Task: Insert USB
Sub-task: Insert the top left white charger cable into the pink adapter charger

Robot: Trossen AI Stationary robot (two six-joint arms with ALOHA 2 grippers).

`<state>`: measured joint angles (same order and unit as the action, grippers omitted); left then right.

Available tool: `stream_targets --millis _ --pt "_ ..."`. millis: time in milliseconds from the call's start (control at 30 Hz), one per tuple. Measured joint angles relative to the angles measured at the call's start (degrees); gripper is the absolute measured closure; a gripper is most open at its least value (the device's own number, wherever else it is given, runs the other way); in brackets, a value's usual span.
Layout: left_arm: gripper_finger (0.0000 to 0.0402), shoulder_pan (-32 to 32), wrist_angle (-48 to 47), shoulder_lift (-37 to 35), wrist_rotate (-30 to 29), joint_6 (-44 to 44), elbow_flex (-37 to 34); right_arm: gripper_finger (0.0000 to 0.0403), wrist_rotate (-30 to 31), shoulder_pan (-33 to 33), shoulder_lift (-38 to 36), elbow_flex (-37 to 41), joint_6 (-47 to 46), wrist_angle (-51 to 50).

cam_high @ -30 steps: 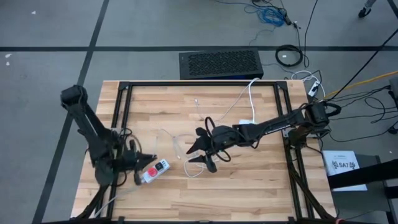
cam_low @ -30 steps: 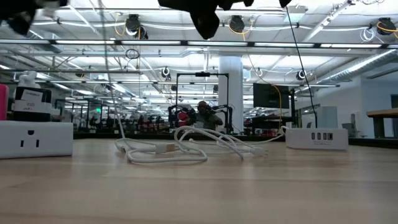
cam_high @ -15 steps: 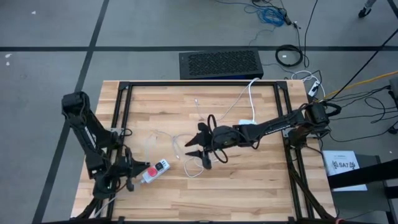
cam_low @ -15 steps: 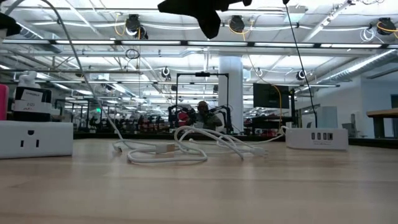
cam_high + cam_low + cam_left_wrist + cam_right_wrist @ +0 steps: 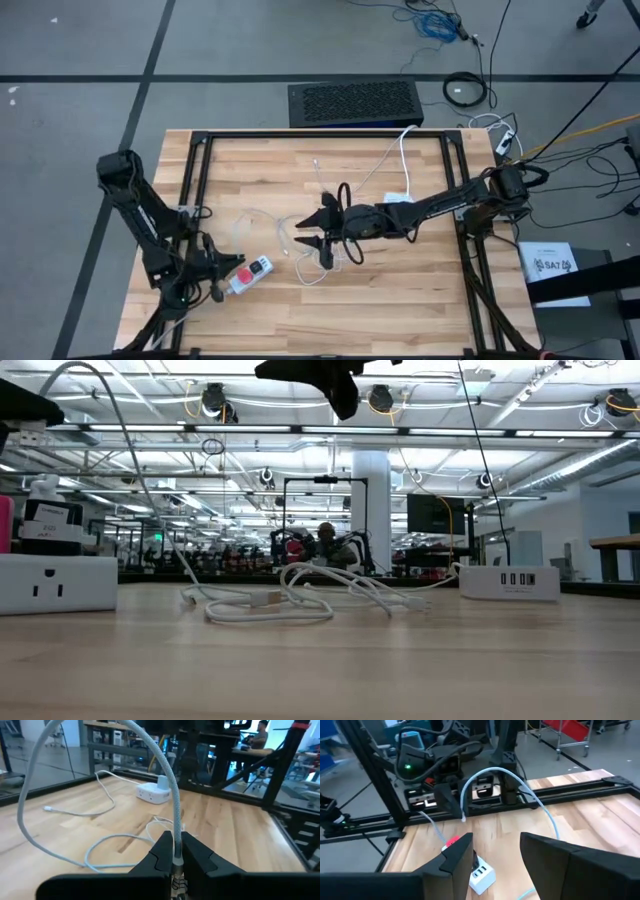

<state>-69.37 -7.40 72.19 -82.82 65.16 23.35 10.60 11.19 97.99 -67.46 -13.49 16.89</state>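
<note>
Left wrist view: my left claw [image 5: 174, 851] is clamped on the USB cable [image 5: 165, 767] just behind its plug, cord arching up and away. From above, the power strip [image 5: 250, 274] lies on the bench [image 5: 420, 300] just beside that claw, long axis running away from it toward my right claw [image 5: 311, 249], which hangs apart over the loose loops. The plug tip is hidden; the strip's ports are visible.

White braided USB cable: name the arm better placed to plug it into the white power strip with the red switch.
Left. The left gripper is shut on the white braided USB cable, right beside the white power strip; the right gripper hangs open mid-table, empty.
</note>
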Motion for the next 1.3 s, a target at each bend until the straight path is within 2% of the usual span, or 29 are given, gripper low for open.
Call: stream_targets --millis 100,333,433,600,800,933,1033,1200,1300 --pt "0.0379 0.55 5.38 3.60 -0.59 -2.85 0.00 0.0248 2.70 1.34 1.44 0.00 -0.43 0.90" --pt "0.0379 0.12 31.54 16.26 -4.54 -22.67 1.63 0.0248 9.14 4.60 6.81 0.00 -2.28 8.83" --pt "0.0379 -0.76 34.13 20.50 -4.73 -25.88 4.49 0.0248 11.14 5.72 8.99 0.00 -2.89 13.27" --pt "0.0379 -2.09 34.20 23.53 -6.98 -25.39 6.01 0.0248 12.31 6.95 11.24 -0.07 -4.33 17.94" --pt "0.0379 -1.31 33.51 23.36 -7.38 -26.85 5.66 0.0248 13.57 7.25 11.64 -0.07 -4.40 18.97" --pt "0.0379 -0.19 33.12 20.99 -5.61 -29.57 5.49 0.0248 11.80 6.87 11.64 -0.09 -2.13 18.92" --pt "0.0379 0.60 33.24 16.88 -4.03 -33.74 5.49 0.0248 7.15 6.14 11.64 -0.11 -1.20 17.24" --pt "0.0379 0.61 33.42 7.58 -3.57 -42.69 5.51 0.0248 4.28 5.02 11.64 -0.34 0.79 15.57" --pt "0.0379 0.14 33.40 2.21 -2.65 -47.44 5.51 0.0246 2.78 4.88 12.16 -3.39 3.37 11.48"
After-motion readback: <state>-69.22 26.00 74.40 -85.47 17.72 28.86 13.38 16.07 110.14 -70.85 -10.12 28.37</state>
